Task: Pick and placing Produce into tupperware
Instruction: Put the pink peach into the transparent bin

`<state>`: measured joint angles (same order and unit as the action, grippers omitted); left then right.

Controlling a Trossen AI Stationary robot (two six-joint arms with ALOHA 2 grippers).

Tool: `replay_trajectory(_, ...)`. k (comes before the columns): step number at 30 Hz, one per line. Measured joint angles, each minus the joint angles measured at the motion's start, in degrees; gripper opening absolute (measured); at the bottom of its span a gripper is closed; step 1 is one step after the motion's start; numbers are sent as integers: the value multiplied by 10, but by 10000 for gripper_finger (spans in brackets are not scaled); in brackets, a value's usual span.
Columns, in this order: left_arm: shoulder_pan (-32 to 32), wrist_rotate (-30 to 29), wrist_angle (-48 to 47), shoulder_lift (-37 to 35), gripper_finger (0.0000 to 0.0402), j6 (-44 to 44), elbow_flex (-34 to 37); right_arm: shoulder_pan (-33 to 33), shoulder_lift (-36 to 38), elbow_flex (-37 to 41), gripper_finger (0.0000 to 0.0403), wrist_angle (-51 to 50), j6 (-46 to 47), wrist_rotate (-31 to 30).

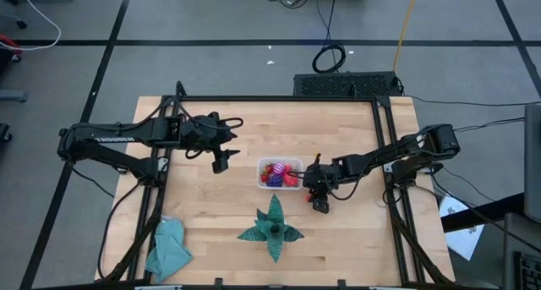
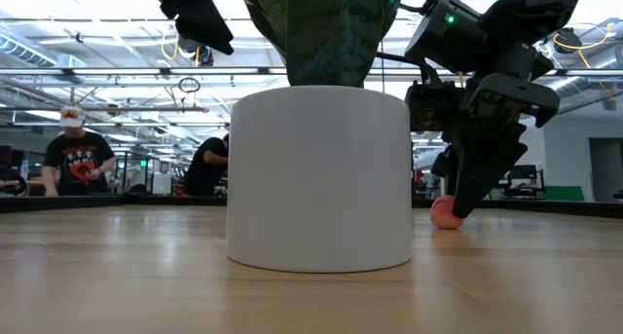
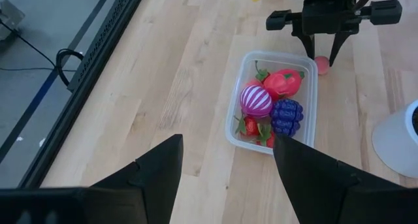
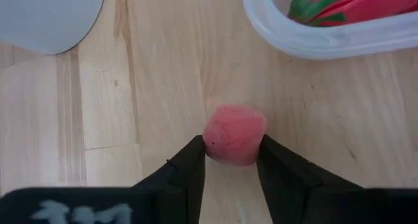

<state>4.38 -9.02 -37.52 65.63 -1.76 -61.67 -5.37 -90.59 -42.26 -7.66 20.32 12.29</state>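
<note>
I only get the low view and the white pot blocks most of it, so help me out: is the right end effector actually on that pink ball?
Observer: Yes. In the right wrist view both fingers touch the small pink ball, one on each side.
Operator: Where's the tupperware?
Observer: Just beside the ball; its clear rim is close but not touching.
Operator: Anything inside it?
Observer: Several fruits, including a purple grape cluster and a striped magenta ball.
Operator: And the left end effector?
Observer: Open, hovering away from the container.

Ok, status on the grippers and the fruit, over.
Right gripper down on table, fingers against small pink fruit beside tupperware. Left gripper open, raised, waiting over table's left side. Nothing between fruit and tupperware.
</note>
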Motion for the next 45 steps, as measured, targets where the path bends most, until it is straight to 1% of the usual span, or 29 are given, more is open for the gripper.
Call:
replay_trajectory(19, 0, 0, 0, 0, 244, -3, 0, 0, 1, 0, 112, -6, 0, 0)
replay_trajectory(24, 0, 0, 0, 0, 244, -3, 0, 0, 14, 0, 112, -27, 0, -2)
replay_trajectory(37, 0, 0, 0, 0, 244, -3, 0, 0, 107, 0, 112, -92, 13, -7)
replay_trajectory(42, 0, 0, 1, 0, 244, -3, 0, 1, 151, -1, 112, -90, -1, -24)
replay_trajectory(45, 0, 0, 3, 0, 244, -5, 0, 8, 169, -1, 112, -77, -21, -46)
